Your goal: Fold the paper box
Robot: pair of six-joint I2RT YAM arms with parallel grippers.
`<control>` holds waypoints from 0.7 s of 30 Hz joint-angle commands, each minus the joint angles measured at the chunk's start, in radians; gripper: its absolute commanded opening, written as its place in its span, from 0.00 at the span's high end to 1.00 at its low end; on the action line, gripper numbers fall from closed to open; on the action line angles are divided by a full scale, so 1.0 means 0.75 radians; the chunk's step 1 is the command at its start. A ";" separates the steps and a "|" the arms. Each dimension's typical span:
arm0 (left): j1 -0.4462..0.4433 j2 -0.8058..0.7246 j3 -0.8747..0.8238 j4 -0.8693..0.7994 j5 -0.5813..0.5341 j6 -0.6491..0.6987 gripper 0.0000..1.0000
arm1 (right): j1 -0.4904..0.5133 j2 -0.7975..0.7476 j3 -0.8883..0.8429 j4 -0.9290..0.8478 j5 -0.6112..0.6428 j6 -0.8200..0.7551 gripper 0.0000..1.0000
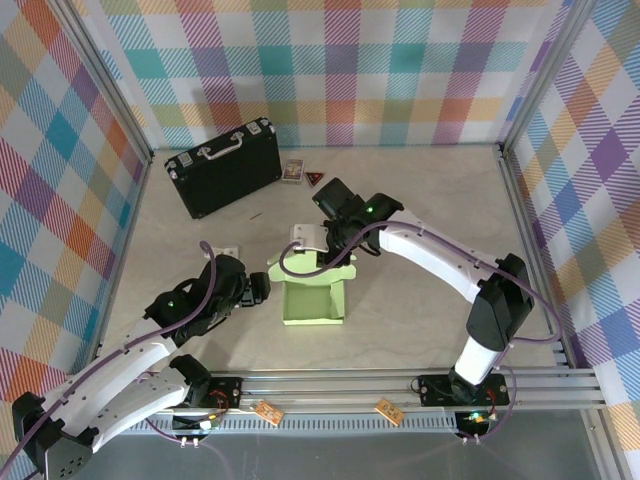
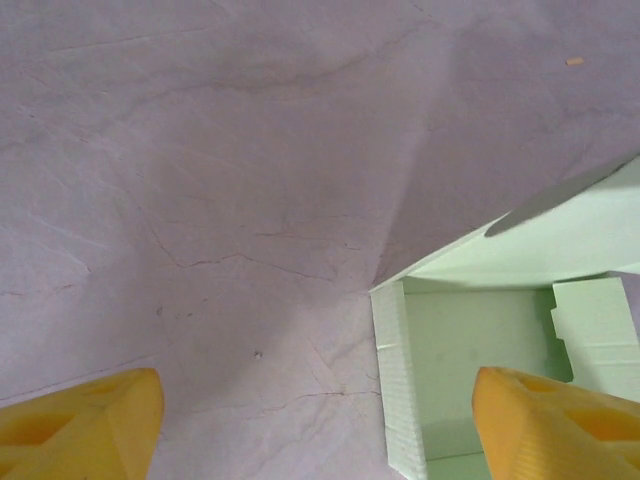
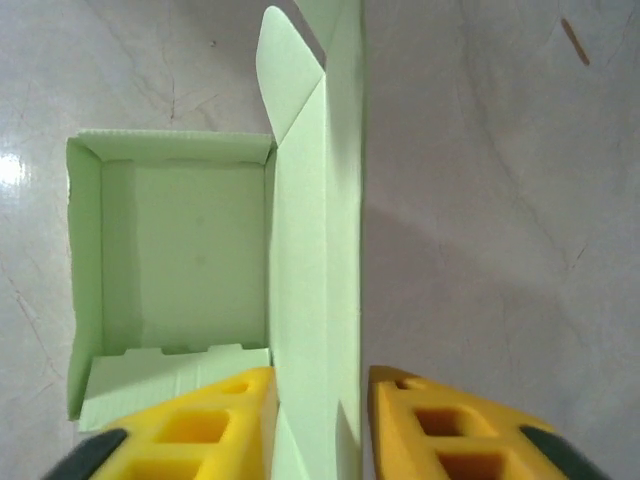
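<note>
The paper box (image 1: 312, 295) sits mid-table, a pale green shallow tray with its walls up and a lid flap (image 3: 315, 250) standing along its far side. My right gripper (image 1: 325, 245) hangs over that far side. In the right wrist view the box (image 3: 190, 250) lies to the left, and the right gripper (image 3: 320, 425) straddles the upright flap, open, one finger (image 3: 210, 430) against it and the other a little off. My left gripper (image 1: 262, 290) is at the box's left, wide open. The box's left wall (image 2: 400, 380) lies between the left gripper's (image 2: 320, 430) yellow fingertips (image 2: 550, 425).
A black briefcase (image 1: 222, 165) lies at the back left. One small card (image 1: 293, 170) and a red triangle (image 1: 315, 179) lie behind the box, and a small white piece (image 1: 227, 250) to its left. Plaid walls close three sides; a metal rail (image 1: 400, 385) runs along the near edge.
</note>
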 commanded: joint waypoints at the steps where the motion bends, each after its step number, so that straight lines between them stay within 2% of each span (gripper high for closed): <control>1: 0.015 -0.006 0.061 0.005 0.023 0.015 0.19 | 0.002 -0.095 -0.030 0.087 -0.038 0.027 0.53; 5: 0.019 -0.011 0.096 0.006 0.033 0.021 0.19 | 0.001 -0.288 -0.182 0.260 -0.102 0.219 0.32; 9: 0.043 0.000 0.126 0.043 0.084 0.055 0.17 | -0.093 -0.565 -0.472 0.527 -0.162 0.574 0.22; 14: 0.144 0.082 0.122 0.180 0.263 0.094 0.15 | -0.311 -0.888 -0.971 0.926 -0.224 1.003 0.18; 17: 0.227 0.110 0.065 0.337 0.409 0.117 0.14 | -0.359 -0.992 -1.218 1.130 -0.213 1.054 0.16; 21: 0.273 0.122 -0.037 0.546 0.444 0.157 0.13 | -0.369 -0.962 -1.364 1.331 -0.219 1.078 0.19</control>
